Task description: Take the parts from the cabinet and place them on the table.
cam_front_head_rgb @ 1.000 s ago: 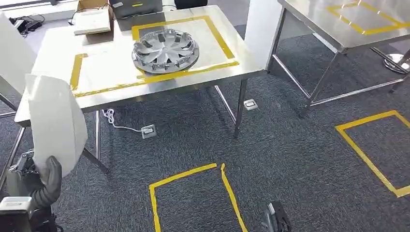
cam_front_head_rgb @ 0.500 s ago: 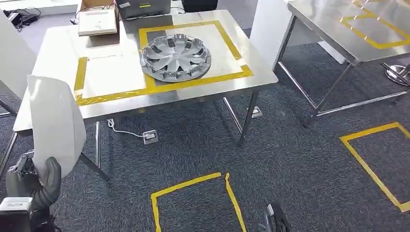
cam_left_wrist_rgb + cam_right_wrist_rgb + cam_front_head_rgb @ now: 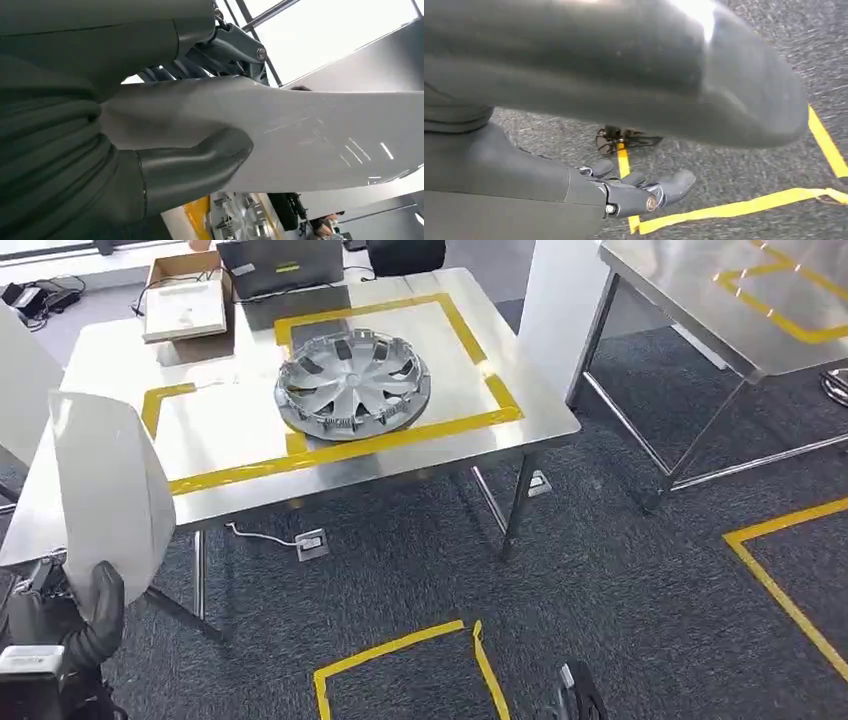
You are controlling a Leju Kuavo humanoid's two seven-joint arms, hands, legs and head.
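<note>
Head view: the left hand [image 3: 70, 625] grips a white panel [image 3: 115, 490] by its lower edge, thumb pressed on its face, holding it upright just short of the near left corner of the steel table [image 3: 250, 495]. The right hand [image 3: 634, 192] hangs over the carpet, holding nothing, fingers partly curled — it is open, not closed.

The panel is tall, glossy and held only at one end, so it could pivot or slip in the grip. It could also knock the table edge on approach. The silver hubcap [image 3: 352, 382] already sits inside the yellow tape outline [image 3: 400, 435] on the table, so a careless set-down could crowd it.

No brand or legible writing shows — the box [image 3: 185, 302] at the table's far left corner bears nothing readable.
</note>
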